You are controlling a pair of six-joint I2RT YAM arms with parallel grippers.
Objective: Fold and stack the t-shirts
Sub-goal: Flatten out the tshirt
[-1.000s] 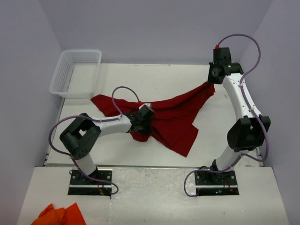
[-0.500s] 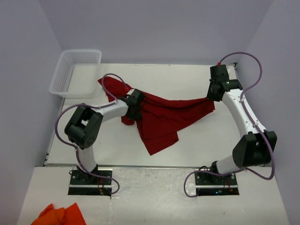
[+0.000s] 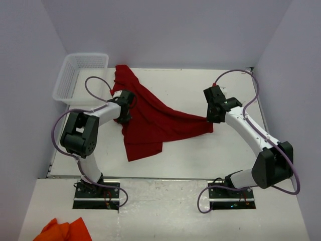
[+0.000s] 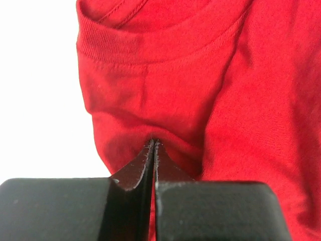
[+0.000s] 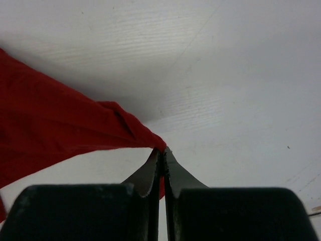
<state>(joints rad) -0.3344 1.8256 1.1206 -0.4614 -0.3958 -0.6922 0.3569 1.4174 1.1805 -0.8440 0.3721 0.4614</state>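
Observation:
A dark red t-shirt [image 3: 155, 120] is stretched across the table between both arms. My left gripper [image 3: 125, 108] is shut on its cloth near the ribbed collar [image 4: 150, 50], as the left wrist view [image 4: 154, 143] shows. My right gripper [image 3: 210, 118] is shut on the shirt's right corner, pinched at the fingertips in the right wrist view [image 5: 161, 150], where the red cloth [image 5: 60, 130] trails off to the left. An orange t-shirt [image 3: 62, 231] lies on the near shelf at the bottom left, apart from both grippers.
A white mesh basket [image 3: 83, 75] stands at the table's far left corner, just beyond the shirt's upper end. The white table [image 3: 200, 150] has its front edge just ahead of the arm bases. Walls close in at left, right and back.
Both grippers have carried the red t-shirt leftward. The left gripper moved up toward the basket; the right gripper moved left and nearer, and the shirt now lies flatter.

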